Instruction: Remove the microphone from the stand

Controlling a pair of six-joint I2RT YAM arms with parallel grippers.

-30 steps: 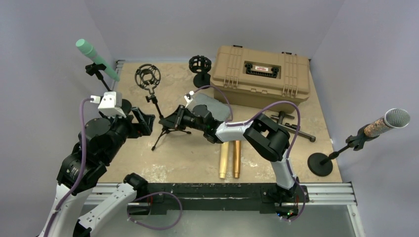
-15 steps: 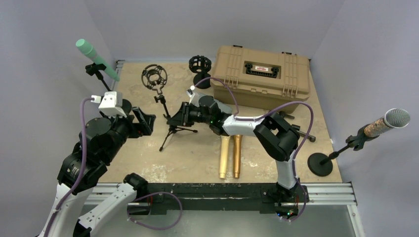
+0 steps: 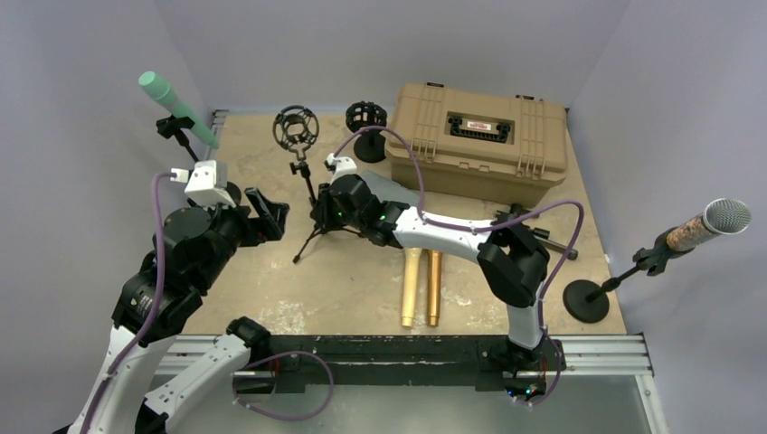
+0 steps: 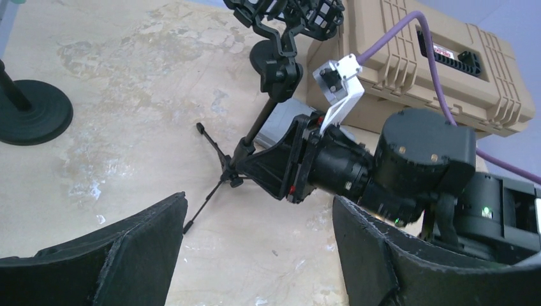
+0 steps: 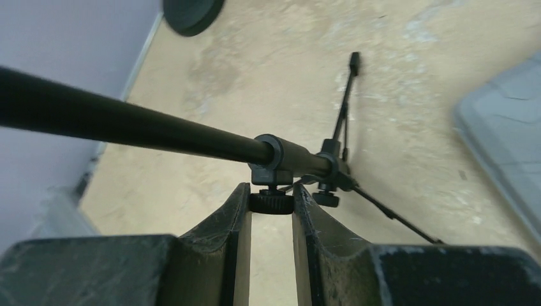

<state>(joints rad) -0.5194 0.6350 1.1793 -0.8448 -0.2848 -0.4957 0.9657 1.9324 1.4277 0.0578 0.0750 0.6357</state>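
Clamping the tripod stand (image 5: 293,155) knob, it seems, are right jaws; left jaws released; tan case (image 3: 479,136) closed

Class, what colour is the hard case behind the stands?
The case is tan, clearest in the top view.

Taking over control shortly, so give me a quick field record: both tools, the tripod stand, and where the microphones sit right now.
left tool: open, empty, hovering left of the tripod stand
right tool: closed on the tripod stand's clamp knob
shock mount: on top of the tripod stand, looks empty
green microphone: mounted, far left corner, neither tool near it
silver-headed microphone: mounted, right edge, neither tool near it
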